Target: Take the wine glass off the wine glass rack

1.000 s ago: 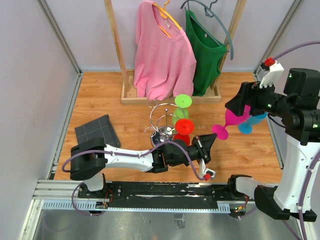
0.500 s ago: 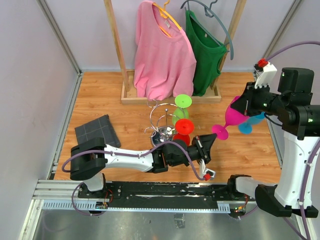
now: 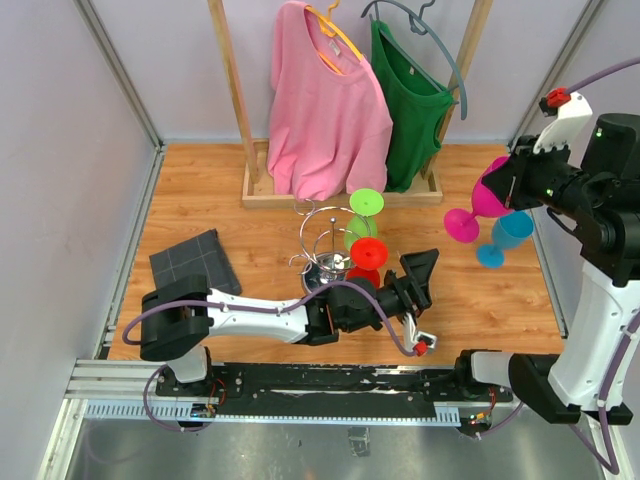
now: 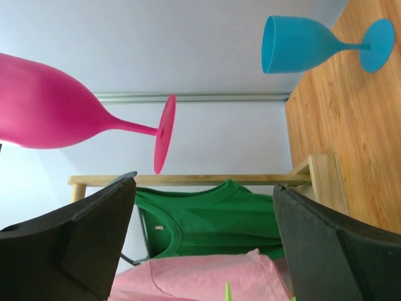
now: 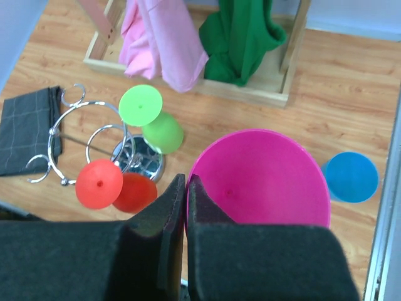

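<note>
My right gripper (image 3: 512,182) is raised at the right and shut on the rim of a magenta wine glass (image 3: 488,198), which hangs tilted in the air. In the right wrist view the fingers (image 5: 156,238) pinch that rim beside the magenta bowl (image 5: 263,182). The chrome wine glass rack (image 3: 322,248) stands mid-table with a green glass (image 3: 362,218) and a red glass (image 3: 367,262) hanging on it. My left gripper (image 3: 414,280) is raised well above the table, just right of the rack, open and empty. The left wrist view shows the magenta glass (image 4: 56,119) fairly near.
A blue wine glass (image 3: 503,238) stands upright on the wooden floor under the right arm. The wooden clothes rack (image 3: 235,95) with a pink shirt (image 3: 325,110) and a green shirt (image 3: 408,100) fills the back. A dark folded cloth (image 3: 195,262) lies left.
The right gripper has carried the magenta glass up and to the right, away from the left gripper. The left jaws have spread open.
</note>
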{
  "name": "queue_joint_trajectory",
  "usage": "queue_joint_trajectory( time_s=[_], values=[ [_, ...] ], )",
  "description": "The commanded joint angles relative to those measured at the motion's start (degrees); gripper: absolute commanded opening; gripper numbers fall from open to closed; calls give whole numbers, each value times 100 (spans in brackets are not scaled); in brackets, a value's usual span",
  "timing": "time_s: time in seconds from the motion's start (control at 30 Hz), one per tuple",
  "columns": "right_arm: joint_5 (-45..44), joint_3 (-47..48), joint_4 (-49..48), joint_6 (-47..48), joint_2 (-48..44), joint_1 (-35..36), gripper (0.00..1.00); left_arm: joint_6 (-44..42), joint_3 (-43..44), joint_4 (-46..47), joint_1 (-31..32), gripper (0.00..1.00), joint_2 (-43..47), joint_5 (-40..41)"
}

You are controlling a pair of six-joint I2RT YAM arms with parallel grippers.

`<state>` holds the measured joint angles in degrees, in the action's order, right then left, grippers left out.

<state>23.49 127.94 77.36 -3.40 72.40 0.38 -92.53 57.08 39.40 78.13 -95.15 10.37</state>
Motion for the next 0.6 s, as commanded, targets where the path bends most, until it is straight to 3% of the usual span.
queue_joint_trajectory(
  time_s=[0.0,0.27,0.43,0.57],
  values=[
    [-538,296,-305,-109,185,43,1,43,386,-24,36,98,36,260],
    [-777,26,-1010,-231,446,-56,1,811,1959,-918,36,99,226,722],
    [-821,-384,-1361,-185,551,-55,1,2830,4202,-2945,-70,99,37,1257],
    [-780,-1310,-1771,-124,330,-56,1,4095,5681,-4149,-439,99,-114,1424]
  ],
)
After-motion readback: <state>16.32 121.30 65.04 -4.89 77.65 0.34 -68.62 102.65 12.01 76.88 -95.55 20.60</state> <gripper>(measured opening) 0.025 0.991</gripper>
